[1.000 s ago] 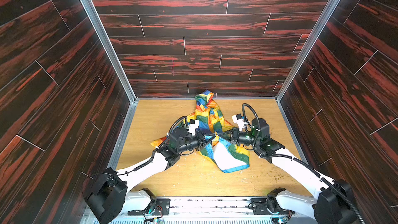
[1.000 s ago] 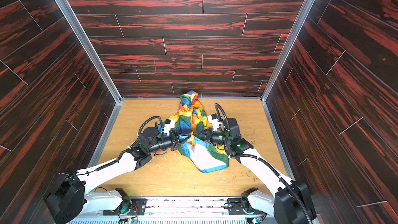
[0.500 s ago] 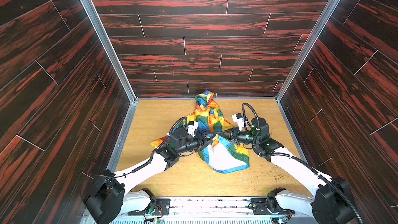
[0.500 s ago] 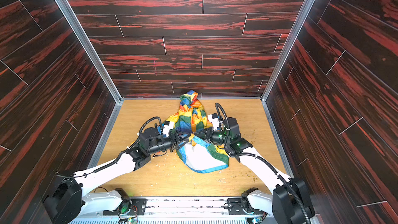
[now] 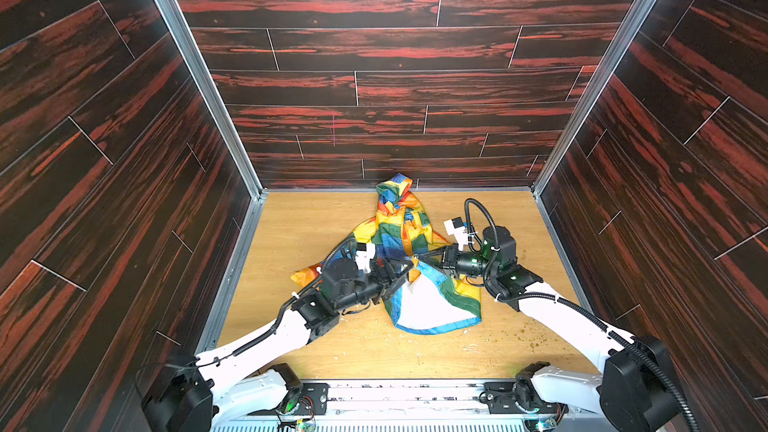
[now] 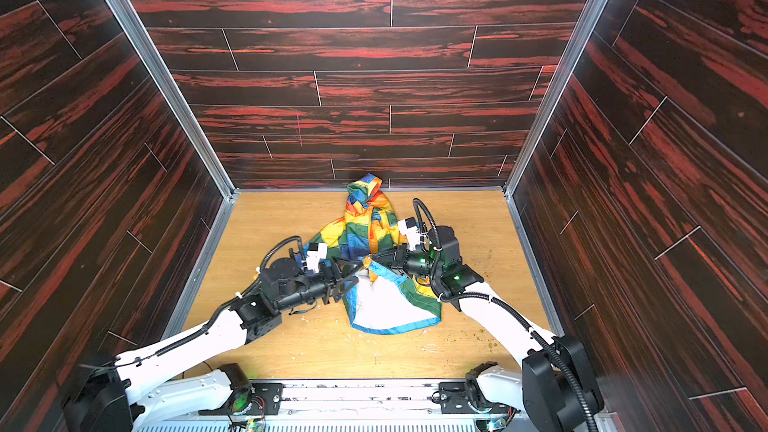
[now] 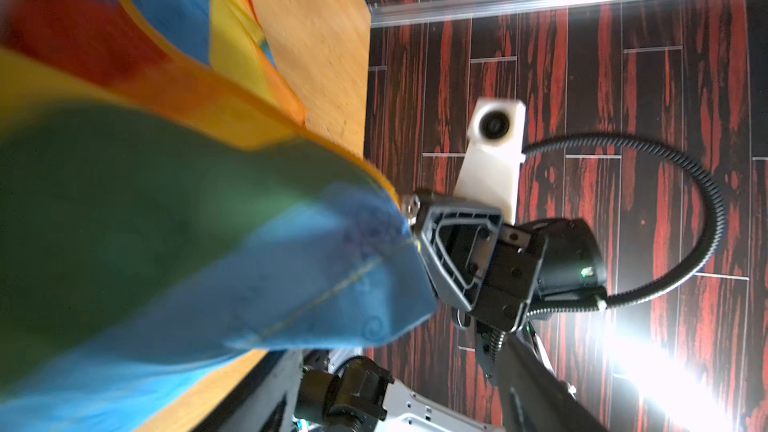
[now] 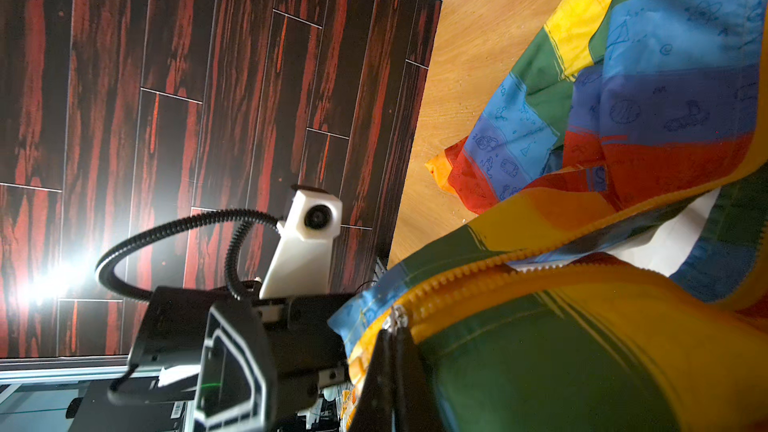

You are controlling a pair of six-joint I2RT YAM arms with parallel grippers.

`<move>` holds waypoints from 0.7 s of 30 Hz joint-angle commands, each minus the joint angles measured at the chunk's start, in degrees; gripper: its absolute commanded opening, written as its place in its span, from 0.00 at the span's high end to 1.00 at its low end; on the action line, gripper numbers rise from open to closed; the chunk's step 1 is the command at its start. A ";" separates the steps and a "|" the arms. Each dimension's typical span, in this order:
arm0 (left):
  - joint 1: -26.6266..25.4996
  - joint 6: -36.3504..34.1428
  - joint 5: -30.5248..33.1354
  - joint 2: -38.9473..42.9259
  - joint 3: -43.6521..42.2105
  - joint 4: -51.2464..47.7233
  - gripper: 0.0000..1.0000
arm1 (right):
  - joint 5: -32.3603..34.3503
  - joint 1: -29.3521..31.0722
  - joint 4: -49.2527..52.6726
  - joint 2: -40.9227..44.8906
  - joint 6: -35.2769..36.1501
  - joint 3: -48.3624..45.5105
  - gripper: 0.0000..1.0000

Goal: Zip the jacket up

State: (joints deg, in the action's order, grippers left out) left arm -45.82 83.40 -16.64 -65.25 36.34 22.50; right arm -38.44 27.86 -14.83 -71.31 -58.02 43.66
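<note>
Since our left jaws have opened and let go, the jacket point(image 5: 401, 243), at the centre of the tabletop point(image 5: 311, 222), is held only by our right jaws, pinched on its zipper pull point(image 8: 394, 320); zipping likely needs regripping.

The jacket point(image 5: 401, 238) lies mid-counter point(image 5: 316, 218), with its hood end toward 12 o'clock, close to the back wall point(image 5: 374, 89), and its hem flap spread toward 6 o'clock. One sleeve point(image 5: 305, 275) pokes out toward 8 o'clock, just behind the left arm point(image 5: 266, 334). The left jaws point in from 8 o'clock and the right jaws from 3 o'clock, meeting at the zipper point(image 8: 478, 280) foot at the jacket's centre. Crumbs point(image 5: 534, 340) lie toward 4 o'clock.
</note>
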 commanded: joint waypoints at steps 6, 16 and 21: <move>-3.55 2.37 9.41 -3.71 0.17 8.36 0.24 | -0.86 0.26 -1.56 0.17 -0.55 -0.06 1.00; -3.66 3.68 12.78 -8.75 -0.09 16.96 0.35 | -1.45 0.25 -1.34 2.09 -0.78 -1.08 1.00; -3.66 3.89 13.20 -9.30 -0.59 18.16 0.43 | -1.27 0.27 -1.05 2.75 -0.78 -1.71 1.00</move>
State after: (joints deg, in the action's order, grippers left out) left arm -49.25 86.89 -4.86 -75.18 36.27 36.95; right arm -39.05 27.90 -15.03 -70.65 -58.46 42.65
